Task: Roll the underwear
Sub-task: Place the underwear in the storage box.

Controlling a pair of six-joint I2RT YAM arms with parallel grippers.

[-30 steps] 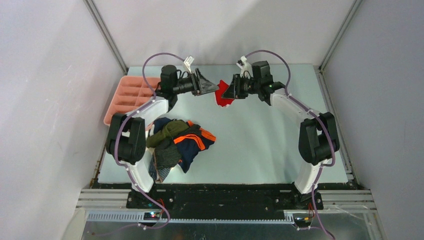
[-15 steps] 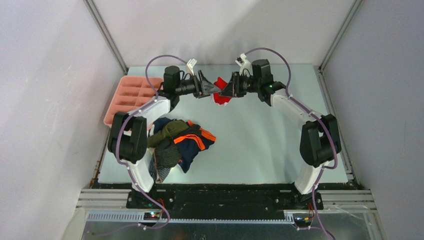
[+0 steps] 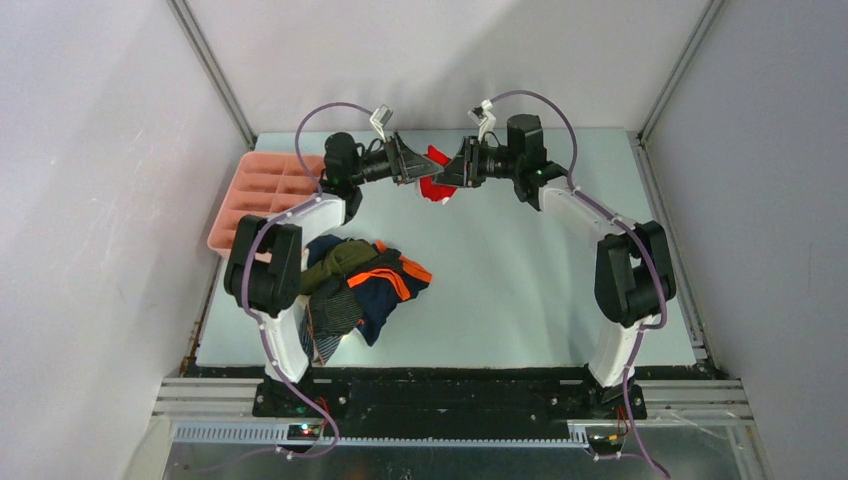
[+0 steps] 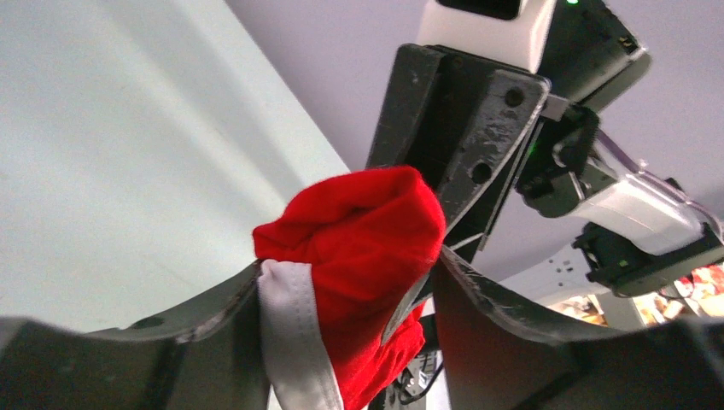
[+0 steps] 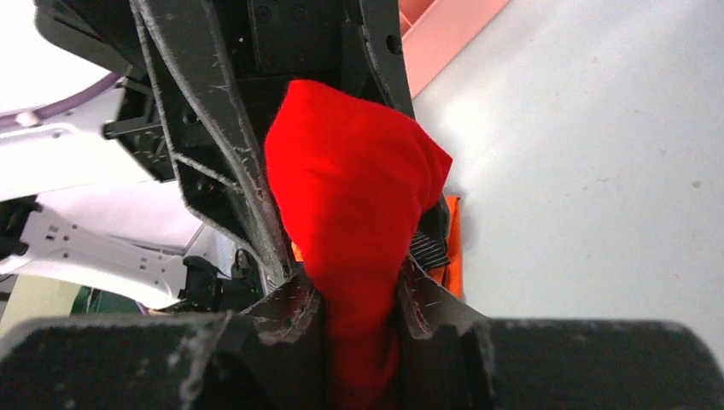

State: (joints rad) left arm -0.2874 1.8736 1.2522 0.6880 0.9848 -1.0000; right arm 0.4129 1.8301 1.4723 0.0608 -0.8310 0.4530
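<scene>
top external view, pale green table point(image 3: 520, 270), grey walls point(image 3: 90, 200), left jaws closing around and right jaws clamped on red underwear point(image 3: 431, 188)

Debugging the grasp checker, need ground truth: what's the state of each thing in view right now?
Red cloth brief with white band: bunched up, gripped by the right end effector only.
Left end effector: closing around the red brief.
Right end effector: shut on the red brief.
Pile of navy, orange-banded, olive and grey striped cloth briefs: heaped, unrolled, not held.
Pink plastic compartment tray: lying flat, not held.

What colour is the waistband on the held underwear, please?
White, on red underwear; clearest in left wrist.
</scene>
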